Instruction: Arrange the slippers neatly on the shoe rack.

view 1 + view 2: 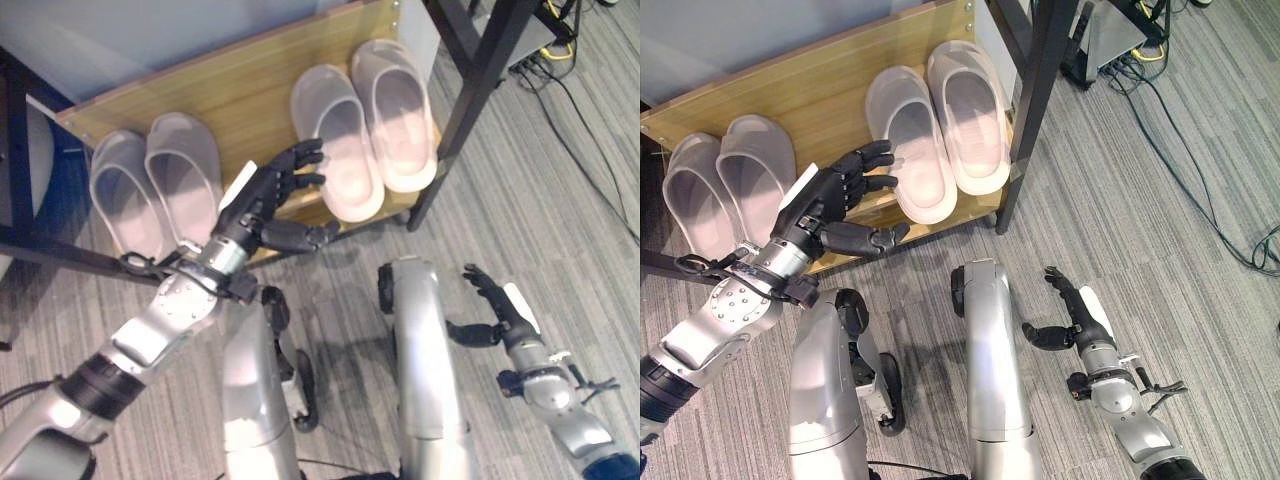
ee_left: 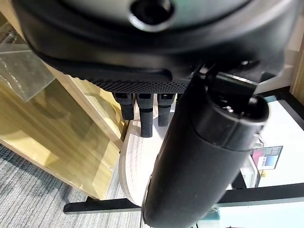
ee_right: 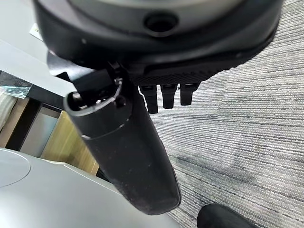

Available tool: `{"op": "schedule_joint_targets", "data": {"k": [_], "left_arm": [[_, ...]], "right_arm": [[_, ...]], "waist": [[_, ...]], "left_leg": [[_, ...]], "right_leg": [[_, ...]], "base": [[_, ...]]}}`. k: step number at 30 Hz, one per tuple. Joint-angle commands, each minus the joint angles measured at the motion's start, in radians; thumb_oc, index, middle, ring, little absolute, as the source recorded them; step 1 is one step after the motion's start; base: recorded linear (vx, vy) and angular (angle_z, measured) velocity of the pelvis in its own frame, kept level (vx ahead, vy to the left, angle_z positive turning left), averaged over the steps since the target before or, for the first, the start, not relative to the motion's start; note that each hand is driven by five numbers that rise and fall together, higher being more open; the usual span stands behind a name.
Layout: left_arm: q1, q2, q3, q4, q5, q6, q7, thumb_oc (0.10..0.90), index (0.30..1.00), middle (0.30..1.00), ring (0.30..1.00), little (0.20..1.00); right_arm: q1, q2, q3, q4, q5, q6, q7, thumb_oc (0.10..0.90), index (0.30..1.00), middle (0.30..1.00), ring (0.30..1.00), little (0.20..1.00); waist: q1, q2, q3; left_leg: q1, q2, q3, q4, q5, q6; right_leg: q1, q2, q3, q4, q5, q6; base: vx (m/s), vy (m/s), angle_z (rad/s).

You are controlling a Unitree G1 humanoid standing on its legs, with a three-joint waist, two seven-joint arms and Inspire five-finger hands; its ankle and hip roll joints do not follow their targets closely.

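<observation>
Four pale slippers lay on the wooden shoe rack [image 1: 250, 90]: a left pair [image 1: 155, 180] at about 9 o'clock and a right pair [image 1: 365, 125] at about 1 o'clock. The left hand [image 1: 270, 205] hovered at the rack's front edge, released, its fingers loosely bent and their tips at or just beside the nearer slipper [image 1: 335, 140] of the right pair, gripping nothing. That slipper sat slightly lower than its mate, so the step looked like a final nudge. Next it likely needed a gentle push up-shelf. The right hand [image 1: 495, 300] hung released over the carpet at 4 o'clock.
</observation>
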Motion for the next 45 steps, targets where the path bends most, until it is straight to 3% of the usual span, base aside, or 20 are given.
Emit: {"op": "schedule_joint_targets", "data": {"k": [1,12,19,33,39,45], "left_arm": [[-0.117,-0.048,0.08,-0.08,0.036,-0.126,0.035,0.8,0.9,0.9,0.9,0.9],[-0.091,0.026,0.175,-0.26,0.06,-0.18,0.068,0.8,0.9,0.9,0.9,0.9],[-0.127,-0.023,0.124,-0.273,0.021,-0.172,0.044,0.8,0.9,0.9,0.9,0.9],[-0.322,-0.218,-0.041,0.005,0.079,-0.141,0.051,0.8,0.9,0.9,0.9,0.9],[-0.38,-0.266,-0.076,0.13,0.117,-0.135,0.069,0.8,0.9,0.9,0.9,0.9],[-0.44,-0.266,-0.094,0.239,0.166,-0.125,0.088,0.8,0.9,0.9,0.9,0.9]], "right_arm": [[-0.036,-0.087,-0.04,-0.119,-0.014,-0.072,-0.02,0.8,0.9,0.9,0.9,0.9],[-0.006,-0.085,-0.059,-0.134,-0.028,-0.074,-0.022,0.8,0.9,0.9,0.9,0.9],[-0.02,-0.084,-0.049,-0.139,-0.032,-0.069,-0.022,0.8,0.9,0.9,0.9,0.9],[-0.076,-0.084,-0.001,-0.104,-0.036,-0.066,-0.018,0.8,0.9,0.9,0.9,0.9],[-0.099,-0.086,0.029,-0.084,-0.039,-0.068,-0.019,0.8,0.9,0.9,0.9,0.9],[-0.107,-0.092,0.037,-0.076,-0.04,-0.07,-0.02,0.8,0.9,0.9,0.9,0.9]], "waist": [[0.016,-0.01,-0.031],[0.029,-0.001,-0.031],[0.02,-0.012,-0.031],[-0.02,-0.042,-0.031],[-0.029,-0.053,-0.031],[-0.04,-0.064,-0.031]], "left_leg": [[-0.091,-0.033,-0.046,-0.052,0.033,0.009],[-0.091,-0.036,-0.047,-0.05,0.03,0.01],[-0.091,-0.038,-0.042,-0.051,0.029,0.01],[-0.091,-0.04,-0.026,-0.044,0.028,0.01],[-0.091,-0.045,-0.023,-0.044,0.027,0.009],[-0.091,-0.048,-0.023,-0.04,0.023,0.006]], "right_leg": [[0.078,-0.081,0.037,0.014,-0.113,-0.089],[0.078,-0.079,0.037,0.013,-0.11,-0.086],[0.078,-0.075,0.045,0.013,-0.107,-0.083],[0.078,-0.076,0.067,0.017,-0.117,-0.07],[0.078,-0.075,0.079,0.02,-0.121,-0.067],[0.078,-0.074,0.091,0.024,-0.123,-0.062]], "base": [[0.0,0.0,0.0],[0.0,0.0,0.0],[0.0,0.0,0.0],[0.0,0.0,0.0],[0.01,0.007,0.0],[0.01,0.006,0.0]]}}
